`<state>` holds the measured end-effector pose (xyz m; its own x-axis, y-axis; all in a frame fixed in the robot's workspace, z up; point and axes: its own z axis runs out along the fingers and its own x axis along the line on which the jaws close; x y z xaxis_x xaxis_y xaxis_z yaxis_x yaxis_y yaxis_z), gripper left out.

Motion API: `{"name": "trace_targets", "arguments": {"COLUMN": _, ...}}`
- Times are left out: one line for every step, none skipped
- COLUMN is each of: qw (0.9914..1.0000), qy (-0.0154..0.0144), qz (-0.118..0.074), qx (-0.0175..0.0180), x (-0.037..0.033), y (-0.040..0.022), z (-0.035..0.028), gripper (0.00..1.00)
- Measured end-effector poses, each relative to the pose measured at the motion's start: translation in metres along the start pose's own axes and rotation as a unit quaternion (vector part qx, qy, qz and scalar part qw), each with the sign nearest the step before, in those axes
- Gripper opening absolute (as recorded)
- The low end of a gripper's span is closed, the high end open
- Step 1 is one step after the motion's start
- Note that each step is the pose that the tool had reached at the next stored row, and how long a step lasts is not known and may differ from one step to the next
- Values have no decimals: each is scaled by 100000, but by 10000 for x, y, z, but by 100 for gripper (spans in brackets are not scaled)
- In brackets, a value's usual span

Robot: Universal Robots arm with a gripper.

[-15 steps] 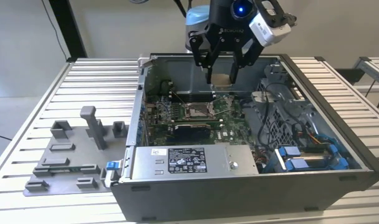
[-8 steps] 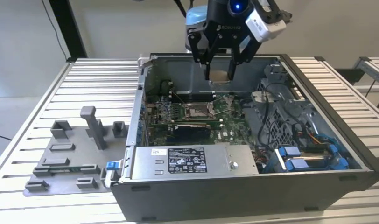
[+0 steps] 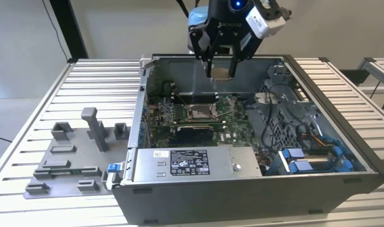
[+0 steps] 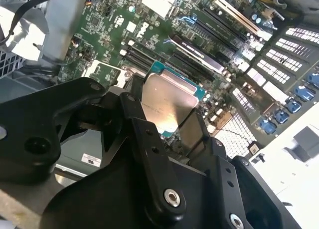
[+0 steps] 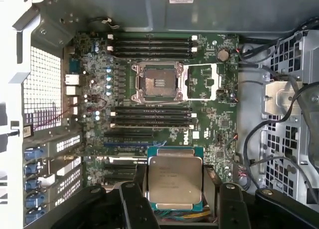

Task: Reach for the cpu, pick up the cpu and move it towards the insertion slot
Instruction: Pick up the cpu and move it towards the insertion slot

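The black two-fingered tool (image 3: 222,71) is hanging above the open computer case, its fingers (image 5: 133,201) clamped from two sides on the small thin square cpu (image 5: 174,181), whose silvery-white face with a teal-green rim is showing in both wrist views (image 4: 167,107); in the exterior view the chip (image 3: 220,73) is showing a tan-beige face between the fingertips. The cpu is hanging clear of the board, touching nothing but the tool. Below the tool, the green motherboard (image 5: 209,119) is lying flat on the case floor, and on it the insertion slot (image 5: 158,82), a small square socket with a shiny silver metal frame and a dull grey-brown centre, is sitting open and well apart from the held chip; in the exterior view the socket (image 3: 198,111) is lying lower than the tool and slightly toward the exterior view's left. Rows of long black memory slots (image 5: 149,118) are running between the socket and the area under the tool. Around all this the grey metal computer case (image 3: 255,194) is resting on the ribbed aluminium desk (image 3: 103,85). Farther out, toward the exterior view's left of the case, a grey plastic fixture plate (image 3: 72,161) with upright blocks is lying on the desk.
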<state>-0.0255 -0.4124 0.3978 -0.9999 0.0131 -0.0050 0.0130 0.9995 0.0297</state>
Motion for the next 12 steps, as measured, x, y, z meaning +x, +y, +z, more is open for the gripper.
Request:
{"name": "trace_targets", "arguments": {"qw": 100000, "qy": 0, "qz": 0, "qx": -2, "x": 0, "y": 10, "z": 0, "gripper": 0}}
{"name": "trace_targets", "arguments": {"qw": 100000, "qy": -2, "qz": 2, "qx": -5, "x": 0, "y": 19, "z": 1, "gripper": 0}}
{"name": "trace_targets", "arguments": {"qw": 100000, "qy": -3, "qz": -1, "qx": -7, "x": 0, "y": 29, "z": 1, "gripper": 0}}
{"name": "trace_targets", "arguments": {"qw": 100000, "qy": -1, "qz": 0, "qx": -4, "x": 1, "y": 40, "z": 1, "gripper": 0}}
{"name": "trace_targets", "arguments": {"qw": 100000, "qy": -2, "qz": -1, "qx": -6, "x": 1, "y": 56, "z": 2, "gripper": 0}}
{"name": "trace_targets", "arguments": {"qw": 100000, "qy": 0, "qz": -1, "qx": -1, "x": 1, "y": 72, "z": 2, "gripper": 0}}
{"name": "trace_targets", "arguments": {"qw": 100000, "qy": 1, "qz": 2, "qx": -3, "x": 1, "y": 85, "z": 3, "gripper": 0}}
{"name": "trace_targets", "arguments": {"qw": 100000, "qy": -3, "qz": 2, "qx": -3, "x": 1, "y": 97, "z": 4, "gripper": 0}}
{"name": "trace_targets", "arguments": {"qw": 100000, "qy": 0, "qz": -2, "qx": -3, "x": 2, "y": 109, "z": 4, "gripper": 0}}
{"name": "trace_targets", "arguments": {"qw": 100000, "qy": 2, "qz": -1, "qx": 1, "x": 2, "y": 121, "z": 5, "gripper": 0}}
{"name": "trace_targets", "arguments": {"qw": 100000, "qy": 1, "qz": 0, "qx": -1, "x": 3, "y": 135, "z": 6, "gripper": 0}}
{"name": "trace_targets", "arguments": {"qw": 100000, "qy": 0, "qz": 0, "qx": -1, "x": 4, "y": 150, "z": 8, "gripper": 0}}
